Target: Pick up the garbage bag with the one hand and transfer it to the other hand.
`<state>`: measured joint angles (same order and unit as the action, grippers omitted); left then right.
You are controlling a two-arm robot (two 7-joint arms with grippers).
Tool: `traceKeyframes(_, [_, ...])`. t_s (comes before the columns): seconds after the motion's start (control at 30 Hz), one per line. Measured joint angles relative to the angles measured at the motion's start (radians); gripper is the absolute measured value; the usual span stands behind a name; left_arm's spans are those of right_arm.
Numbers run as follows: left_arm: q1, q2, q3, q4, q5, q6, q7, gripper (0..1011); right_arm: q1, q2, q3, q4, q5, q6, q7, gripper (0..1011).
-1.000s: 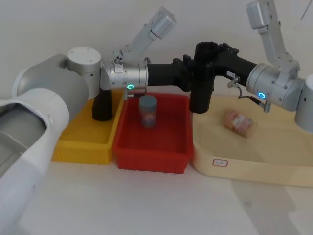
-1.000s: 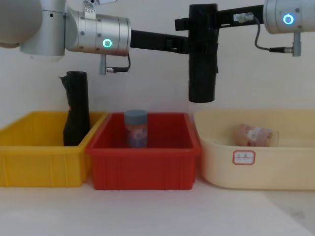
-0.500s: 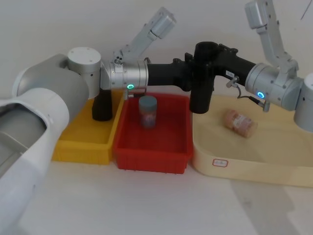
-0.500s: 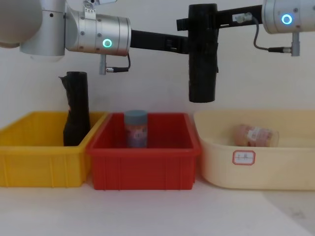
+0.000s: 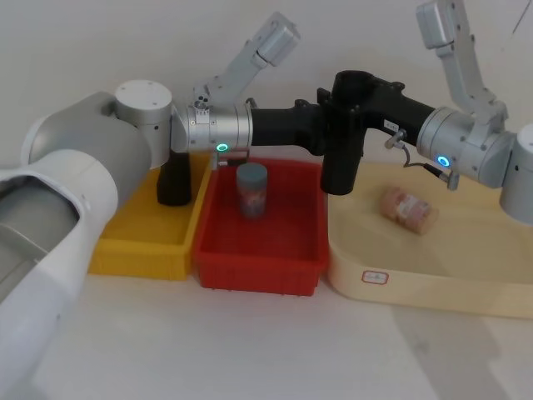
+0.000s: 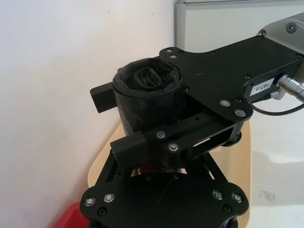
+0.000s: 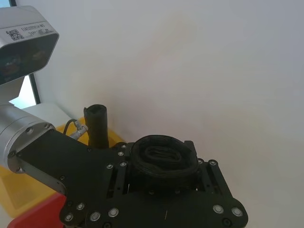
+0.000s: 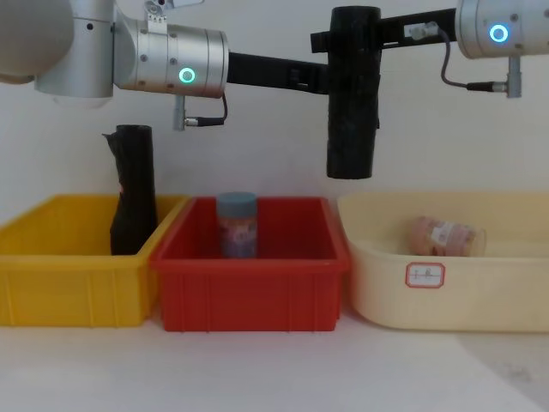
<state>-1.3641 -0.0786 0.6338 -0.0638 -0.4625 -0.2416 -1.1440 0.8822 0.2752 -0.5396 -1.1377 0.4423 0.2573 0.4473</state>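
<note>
The garbage bag (image 5: 341,146), a thick black roll, hangs upright in the air above the seam between the red bin and the cream tray. My left gripper (image 5: 330,127), on the green-ringed arm, reaches in from the left and is shut on the roll's middle. My right gripper (image 5: 356,102), on the blue-ringed arm, comes from the right and is closing on the roll near its top. In the chest view the garbage bag (image 8: 352,120) sits between the left gripper (image 8: 333,81) and right gripper (image 8: 345,39). The left wrist view shows the garbage bag's top (image 6: 147,90) with fingers on both sides.
A slimmer black roll (image 5: 173,179) stands in the yellow bin (image 5: 137,250). A small jar (image 5: 251,190) stands in the red bin (image 5: 258,271) below the arms. The cream tray (image 5: 416,279) on the right holds a pink jar lying on its side.
Both grippers have stayed in place, and the roll's lower end has swung a little left. The left gripper's hold looks unchanged; the right gripper, open before, is now closing.
</note>
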Motion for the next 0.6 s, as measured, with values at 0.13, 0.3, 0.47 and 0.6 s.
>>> traceKeyframes(0.13, [0.0,0.0,0.0,0.0,0.0,0.0,0.0,394,0.0,0.0,0.0,0.0,0.0,0.0,0.0,577])
traceKeyframes(0.3, [0.0,0.0,0.0,0.0,0.0,0.0,0.0,394,0.0,0.0,0.0,0.001,-0.001,0.0,0.0,562])
traceKeyframes(0.47, [0.0,0.0,0.0,0.0,0.0,0.0,0.0,394,0.0,0.0,0.0,0.001,-0.001,0.0,0.0,562])
traceKeyframes(0.6, [0.0,0.0,0.0,0.0,0.0,0.0,0.0,394,0.0,0.0,0.0,0.001,-0.001,0.0,0.0,562])
